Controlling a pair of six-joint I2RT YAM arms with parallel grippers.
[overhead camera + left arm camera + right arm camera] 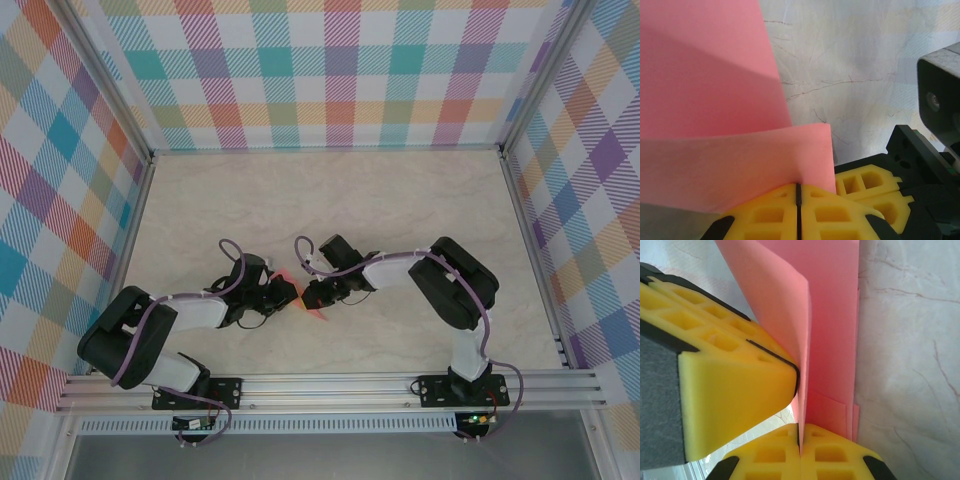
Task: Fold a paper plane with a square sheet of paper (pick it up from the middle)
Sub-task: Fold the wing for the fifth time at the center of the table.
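The left tool presses against and the right tool pinches the square sheet of paper near the middle of the bench. It is doubled into layers; the nose and wings apparently remain to be folded.

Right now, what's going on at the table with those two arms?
Both arms meet over the pale marbled table, working a thin salmon-pink sheet of paper. The left gripper is shut and pressed against it, and the right gripper is shut on it close beside. The paper is doubled over in layers; no finished plane shape shows yet.
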